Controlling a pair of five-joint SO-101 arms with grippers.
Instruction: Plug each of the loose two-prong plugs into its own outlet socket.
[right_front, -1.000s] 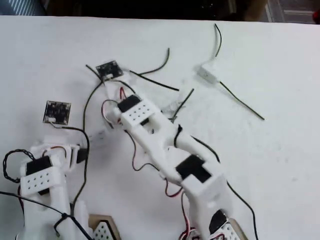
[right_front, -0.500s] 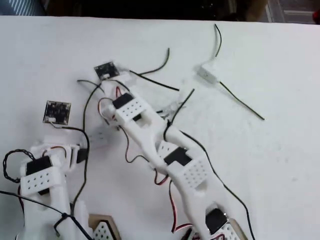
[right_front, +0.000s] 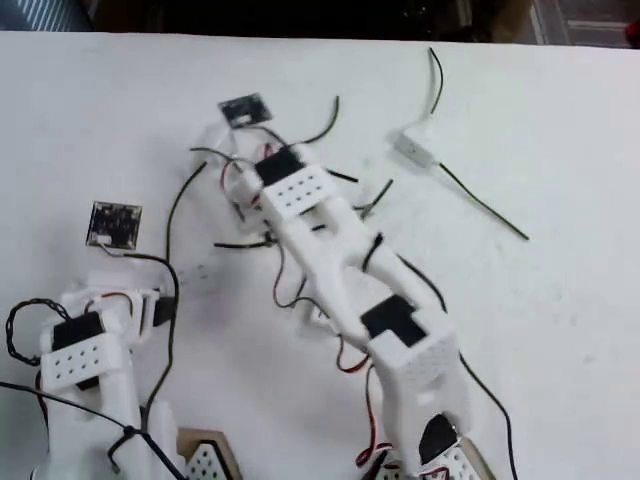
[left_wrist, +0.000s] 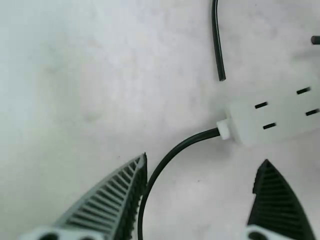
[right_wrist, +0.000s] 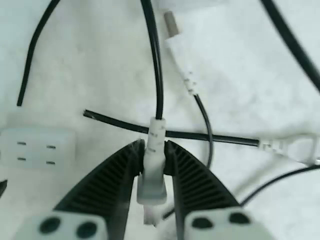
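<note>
My right gripper (right_wrist: 152, 146) is shut on a white two-prong plug (right_wrist: 151, 172), whose black cord runs away from the fingers. A white outlet socket (right_wrist: 37, 147) with slot pairs lies on the table to one side of it. Two more white plugs (right_wrist: 176, 31) (right_wrist: 287, 146) lie loose among black cords. In the high view the right arm (right_front: 340, 260) stretches to the far left-centre of the table. My left gripper (left_wrist: 204, 161) is open above a black cord that enters another white outlet socket (left_wrist: 272, 117). The left arm (right_front: 85, 350) sits at the front left.
Black cords cross the white table (right_front: 560, 320) around the right arm's tip. A further white connector (right_front: 415, 148) with black wires lies at the back right. A loose cord end (left_wrist: 218, 45) lies near the left gripper's outlet.
The right arm first drew back to the left, then swung toward the far side of the table, dragging cords along. The left arm has stayed put.
</note>
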